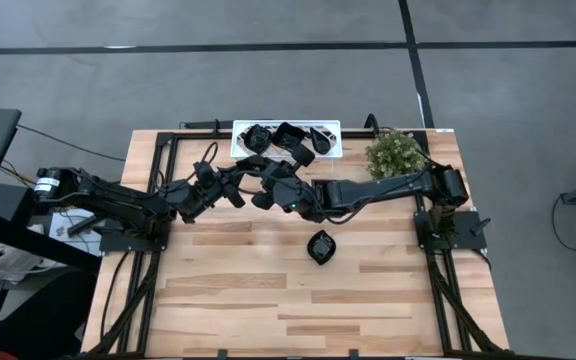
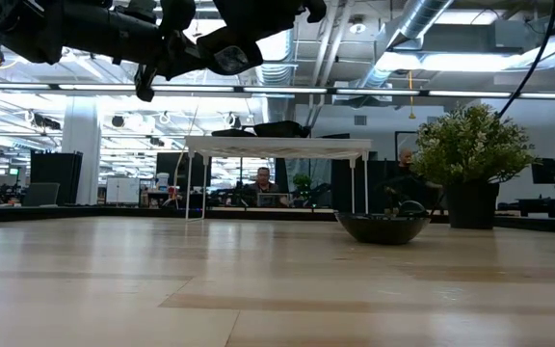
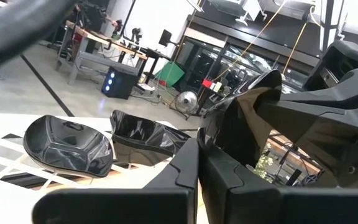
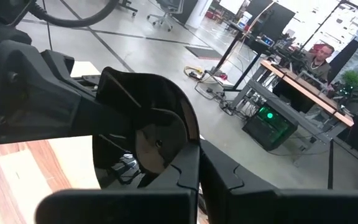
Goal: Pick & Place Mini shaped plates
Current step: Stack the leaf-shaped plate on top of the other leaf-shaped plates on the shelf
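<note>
A glossy black mini plate (image 4: 143,127) is held in the air between my two grippers, above the table's middle and just near of the white lattice tray (image 1: 336,148). My left gripper (image 3: 198,163) and my right gripper (image 4: 199,167) face each other, and both are shut on this plate; it also shows in the left wrist view (image 3: 244,121). Several more black plates (image 3: 67,144) lie in the tray. One black plate (image 1: 320,245) rests on its underside on the table, nearer the front. My left gripper pinches the plate's rim (image 3: 211,142) between its two fingers, coming roughly level from the table's left. The plate stands on edge, lifted clear of the table. My right gripper pinches the opposite rim (image 4: 193,144) of the same plate between its two fingers, coming roughly level from the table's right. The plate's hollow side faces this gripper's camera.
A potted green plant (image 1: 396,152) stands at the far right of the table, beside the tray. The tray stands on thin legs (image 2: 355,183) at the far edge. Bare wooden tabletop (image 1: 268,300) lies toward the near edge.
</note>
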Motion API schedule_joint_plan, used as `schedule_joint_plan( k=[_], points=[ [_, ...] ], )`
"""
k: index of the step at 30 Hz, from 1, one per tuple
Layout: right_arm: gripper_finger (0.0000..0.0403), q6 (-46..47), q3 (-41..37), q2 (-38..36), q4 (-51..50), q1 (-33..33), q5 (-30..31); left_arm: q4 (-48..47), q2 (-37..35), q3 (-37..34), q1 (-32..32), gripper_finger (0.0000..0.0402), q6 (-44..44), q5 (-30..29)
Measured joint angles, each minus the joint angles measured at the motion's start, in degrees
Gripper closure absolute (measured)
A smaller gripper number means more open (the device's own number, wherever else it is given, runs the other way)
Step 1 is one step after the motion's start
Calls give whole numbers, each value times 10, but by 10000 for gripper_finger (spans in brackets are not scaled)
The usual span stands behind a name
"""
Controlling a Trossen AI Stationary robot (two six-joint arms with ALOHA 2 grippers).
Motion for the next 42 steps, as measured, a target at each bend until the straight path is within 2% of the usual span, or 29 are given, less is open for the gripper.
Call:
schedule_joint_plan(
  k=[13,19,32,42],
  points=[
    [385,-3,0,0,-1,0,-5,7,0,0,-1,397,-2,13],
    [367,-24,0,0,1,0,-45,9,0,0,-1,398,-2,12],
    [341,-53,0,0,0,5,-45,9,0,0,-1,398,3,7],
    [303,-60,0,-26,1,9,-47,4,0,0,9,398,4,-7]
  ],
)
